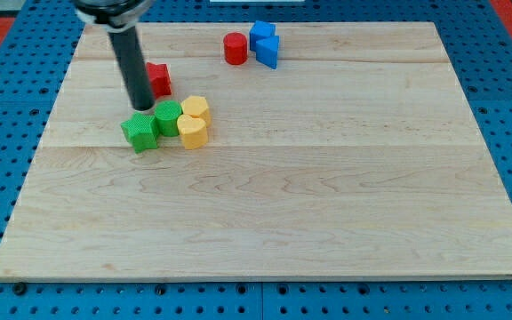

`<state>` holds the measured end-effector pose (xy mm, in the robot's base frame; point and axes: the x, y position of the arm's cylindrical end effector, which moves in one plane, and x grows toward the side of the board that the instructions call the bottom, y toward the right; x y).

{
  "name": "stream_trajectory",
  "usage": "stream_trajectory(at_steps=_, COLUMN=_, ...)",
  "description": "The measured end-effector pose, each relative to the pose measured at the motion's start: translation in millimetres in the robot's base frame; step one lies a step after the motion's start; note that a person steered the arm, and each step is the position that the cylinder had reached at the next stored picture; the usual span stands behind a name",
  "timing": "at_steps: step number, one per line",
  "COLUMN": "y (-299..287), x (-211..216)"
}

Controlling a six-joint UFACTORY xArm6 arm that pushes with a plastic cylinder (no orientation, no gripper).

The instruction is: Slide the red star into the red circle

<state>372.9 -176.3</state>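
Note:
The red star lies at the upper left of the wooden board, partly hidden behind my rod. The red circle stands near the view's top, to the right of the star and apart from it. My tip is just below and left of the red star, touching or nearly touching it, and right above the green star.
A green circle sits right of the green star. Two yellow blocks adjoin it on the right. Two blue blocks sit right beside the red circle. Blue pegboard surrounds the board.

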Motion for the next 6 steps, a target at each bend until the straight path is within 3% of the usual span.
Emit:
stream_trajectory(at_steps=1, y=-48, x=0)
stream_trajectory(at_steps=2, y=-61, x=-10)
stream_trajectory(at_steps=3, y=-17, x=-19)
stream_trajectory(at_steps=5, y=40, x=-86)
stream_trajectory(at_steps=6, y=75, x=-82)
